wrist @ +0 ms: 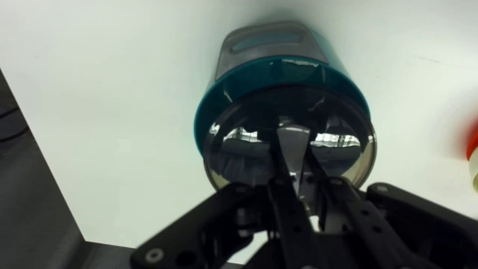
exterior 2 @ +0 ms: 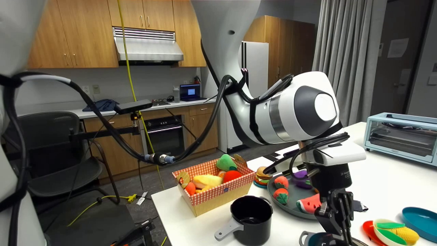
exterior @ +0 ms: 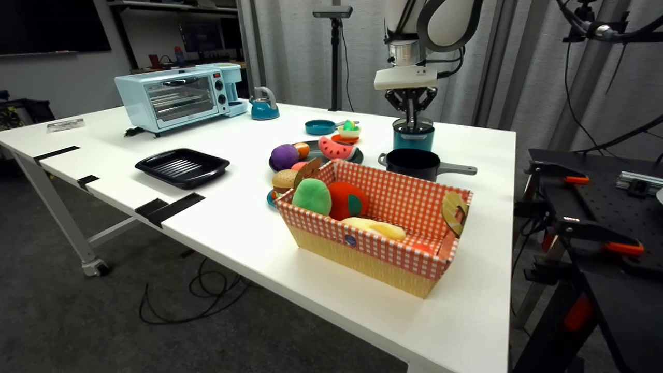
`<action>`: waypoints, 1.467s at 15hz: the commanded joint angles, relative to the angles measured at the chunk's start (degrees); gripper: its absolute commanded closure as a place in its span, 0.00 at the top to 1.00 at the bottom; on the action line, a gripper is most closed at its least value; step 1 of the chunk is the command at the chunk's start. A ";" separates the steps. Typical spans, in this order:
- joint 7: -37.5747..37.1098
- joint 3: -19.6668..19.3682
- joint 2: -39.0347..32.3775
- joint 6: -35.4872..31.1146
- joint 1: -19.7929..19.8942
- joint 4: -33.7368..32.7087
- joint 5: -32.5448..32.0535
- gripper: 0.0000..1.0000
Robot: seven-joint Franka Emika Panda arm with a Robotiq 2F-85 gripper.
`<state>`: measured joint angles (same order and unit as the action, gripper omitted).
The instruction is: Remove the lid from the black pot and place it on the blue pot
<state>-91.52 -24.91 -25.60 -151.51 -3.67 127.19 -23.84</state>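
The blue pot (exterior: pixel 413 141) stands near the table's far edge in an exterior view, and in the wrist view its teal rim (wrist: pixel 280 69) and grey side handle show. My gripper (wrist: pixel 294 144) is shut on the grey knob of the clear lid (wrist: pixel 242 158). The lid is over the blue pot, shifted off centre so a crescent of the opening shows. I cannot tell if it touches the rim. The gripper also shows pointing down in both exterior views (exterior: pixel 412 122) (exterior 2: pixel 336 218). The black pot (exterior 2: pixel 254 225) stands uncovered beside the blue pot, its long handle sticking out.
A checkered basket (exterior: pixel 357 254) of toy food stands by the black pot. A grey plate (exterior 2: pixel 293 208) with toy fruit, a corn bowl (exterior 2: pixel 392 232) and a blue pan (exterior: pixel 320 127) are close by. The black tray (exterior: pixel 181 168), toaster oven (exterior: pixel 176 98) and kettle (exterior: pixel 264 110) are farther off.
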 commanded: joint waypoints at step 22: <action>-2.95 -0.45 2.84 0.02 -2.18 4.32 -1.10 1.00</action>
<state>-92.78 -24.92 -25.05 -151.47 -5.28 129.91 -23.99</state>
